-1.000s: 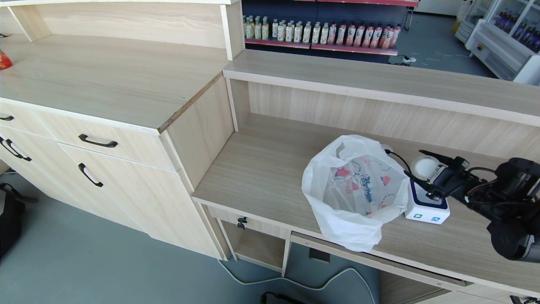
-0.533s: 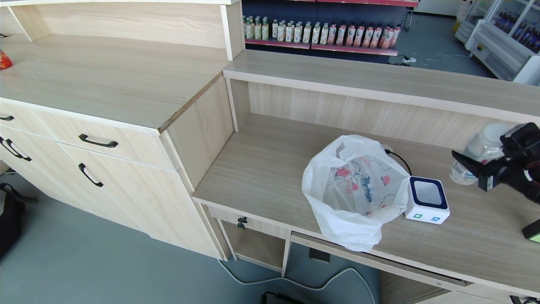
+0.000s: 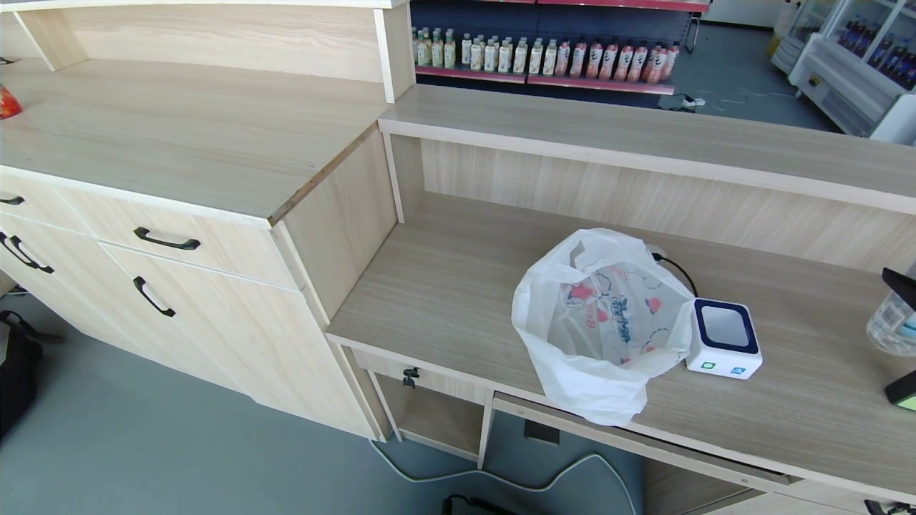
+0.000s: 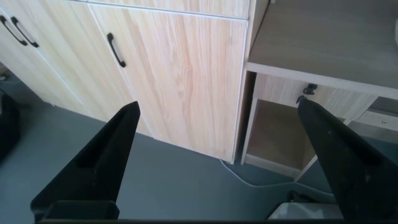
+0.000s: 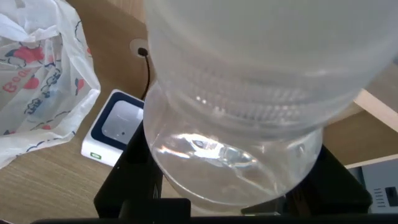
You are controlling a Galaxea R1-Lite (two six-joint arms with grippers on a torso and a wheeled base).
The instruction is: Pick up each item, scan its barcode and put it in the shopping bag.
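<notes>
My right gripper (image 5: 231,210) is shut on a clear plastic bottle (image 5: 236,112), held above the counter to the right of the scanner. In the head view the bottle (image 3: 893,323) shows at the right edge, with a dark finger (image 3: 900,283) beside it. The white shopping bag (image 3: 601,322) stands open on the lower counter, with print on the bag itself. A small white barcode scanner (image 3: 724,347) with a dark-framed window sits against the bag's right side. My left gripper (image 4: 217,162) hangs open over the floor, facing the cabinet doors (image 4: 180,68).
A cable (image 3: 676,268) runs from the scanner to the counter's back wall. A dark device with a green edge (image 3: 903,392) lies at the right edge. The raised counter (image 3: 186,136) with drawers stands to the left. An orange packet (image 3: 7,101) lies at its far left.
My right gripper has carried the bottle from above the scanner off to the right, to the view's edge. The bag and scanner have not moved.
</notes>
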